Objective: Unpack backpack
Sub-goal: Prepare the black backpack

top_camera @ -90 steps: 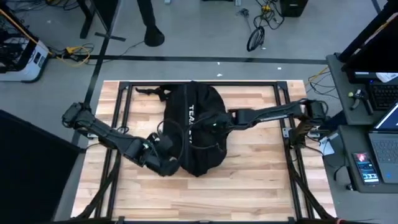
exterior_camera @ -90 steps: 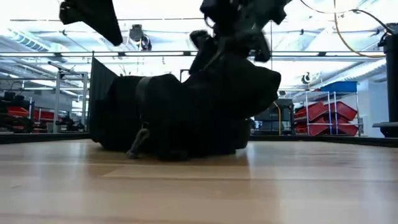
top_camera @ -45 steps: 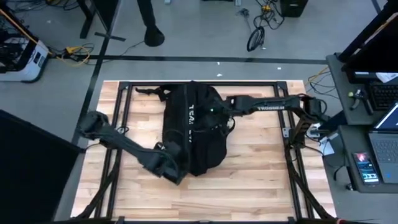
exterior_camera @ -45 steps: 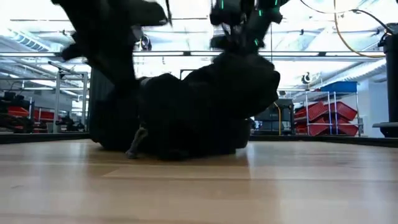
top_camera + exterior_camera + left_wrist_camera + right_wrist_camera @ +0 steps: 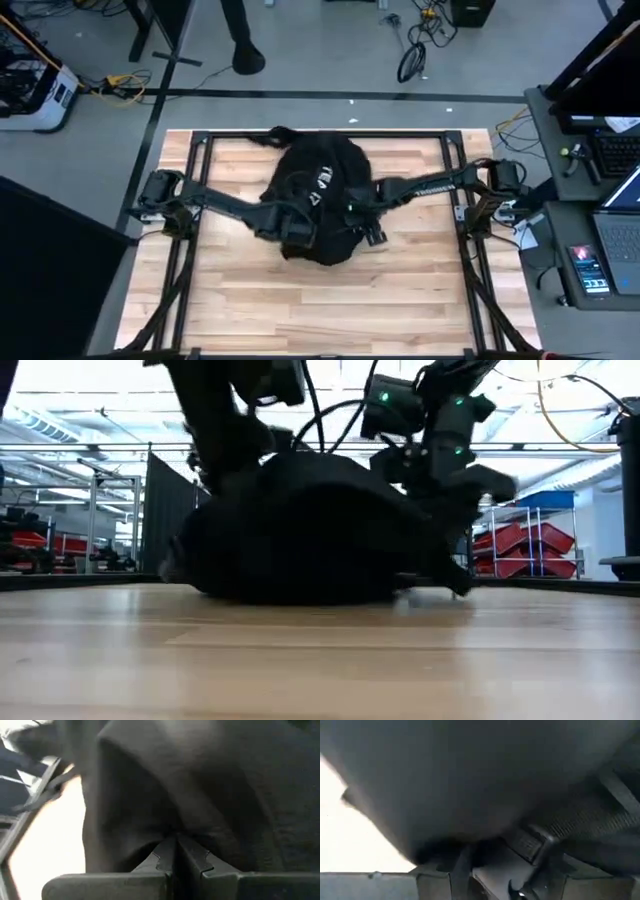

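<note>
Starting at your left: the left gripper (image 5: pixel 297 228) sits against the near left flank of the backpack (image 5: pixel 322 190); in its wrist view the two dark ridged fingers (image 5: pixel 162 857) are pressed together, a fold of black woven fabric bunched at their tips. The backpack itself, a rounded black fabric mound with white lettering on top, lies on the pale wood-plank table (image 5: pixel 400 290) at mid-width, toward the far edge, inside the black metal frame (image 5: pixel 462 165). From table height it reads as a low dark dome (image 5: pixel 300 530); the lettering shows from overhead only. The right gripper (image 5: pixel 368 225) is at the bag's right flank; its wrist view shows ribbed webbing strap (image 5: pixel 600 817) and a black plastic buckle (image 5: pixel 530 842) between its jaws.
</note>
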You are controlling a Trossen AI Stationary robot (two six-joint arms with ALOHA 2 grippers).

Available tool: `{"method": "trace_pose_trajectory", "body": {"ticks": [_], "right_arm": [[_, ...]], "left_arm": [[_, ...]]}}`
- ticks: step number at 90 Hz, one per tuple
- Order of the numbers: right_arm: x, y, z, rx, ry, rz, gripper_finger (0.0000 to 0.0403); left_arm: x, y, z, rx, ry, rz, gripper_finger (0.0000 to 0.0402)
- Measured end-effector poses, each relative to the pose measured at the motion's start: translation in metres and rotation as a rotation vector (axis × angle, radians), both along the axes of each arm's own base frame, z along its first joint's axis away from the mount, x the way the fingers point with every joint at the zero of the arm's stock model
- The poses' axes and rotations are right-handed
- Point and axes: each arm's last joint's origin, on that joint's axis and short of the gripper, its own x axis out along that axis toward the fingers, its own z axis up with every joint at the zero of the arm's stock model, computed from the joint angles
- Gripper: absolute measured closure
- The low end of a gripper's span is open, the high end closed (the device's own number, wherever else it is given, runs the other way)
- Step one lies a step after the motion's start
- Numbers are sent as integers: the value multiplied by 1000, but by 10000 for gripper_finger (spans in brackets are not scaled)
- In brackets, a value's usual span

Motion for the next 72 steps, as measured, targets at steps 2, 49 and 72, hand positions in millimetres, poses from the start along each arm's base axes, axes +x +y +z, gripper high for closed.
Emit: {"method": "trace_pose_trajectory", "body": {"ticks": [2, 49, 72], "right_arm": [[1, 6, 0, 7, -10, 4, 250], [-1, 32, 99, -29, -247, -20, 250], [12, -13, 124, -67, -473, -120, 250]], "left_arm": [[0, 4, 0, 5, 23, -15, 402], [-10, -11, 81, -193, 79, -270, 402], [-36, -19, 111, -225, 23, -208, 402]]}}
